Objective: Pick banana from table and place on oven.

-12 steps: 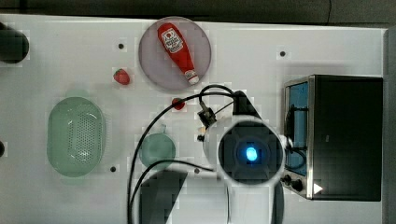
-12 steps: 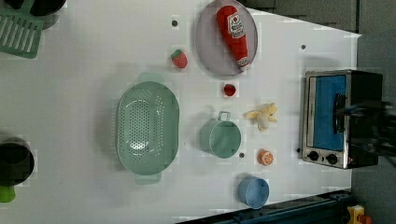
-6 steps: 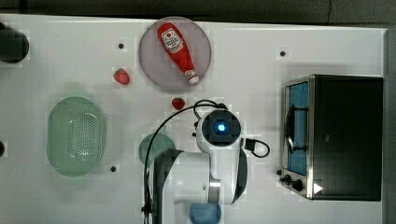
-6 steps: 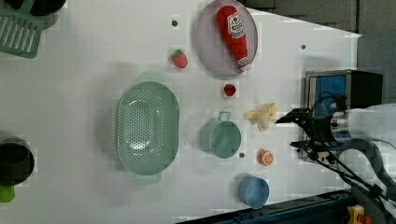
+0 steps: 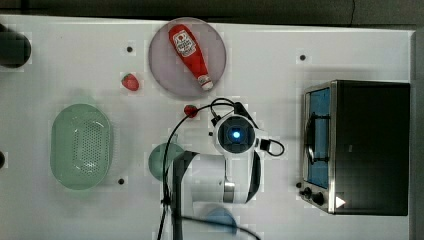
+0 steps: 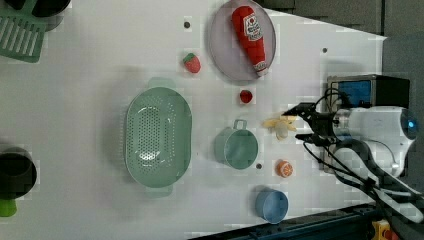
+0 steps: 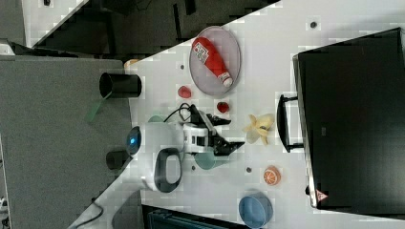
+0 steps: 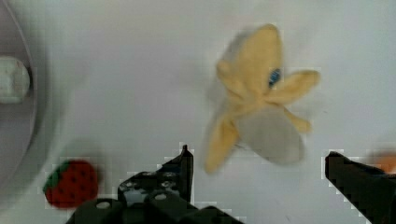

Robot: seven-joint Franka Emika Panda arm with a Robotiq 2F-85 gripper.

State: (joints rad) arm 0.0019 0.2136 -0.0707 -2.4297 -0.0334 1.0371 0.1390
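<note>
The peeled yellow banana lies flat on the white table, a short way in front of the oven door in the left view. My gripper is open, and its two black fingers straddle the banana's lower end without touching it. In the left view the gripper hangs just to the right of the banana. In the right view the gripper is to the left of the banana. The oven stands at the top view's right, black top bare and door shut.
A ketchup bottle lies on a grey plate. Two red strawberries, a green colander, a green cup, an orange slice and a blue bowl dot the table around the banana.
The arm has come down toward the table. The open gripper now sits over the banana, closer than half a second ago.
</note>
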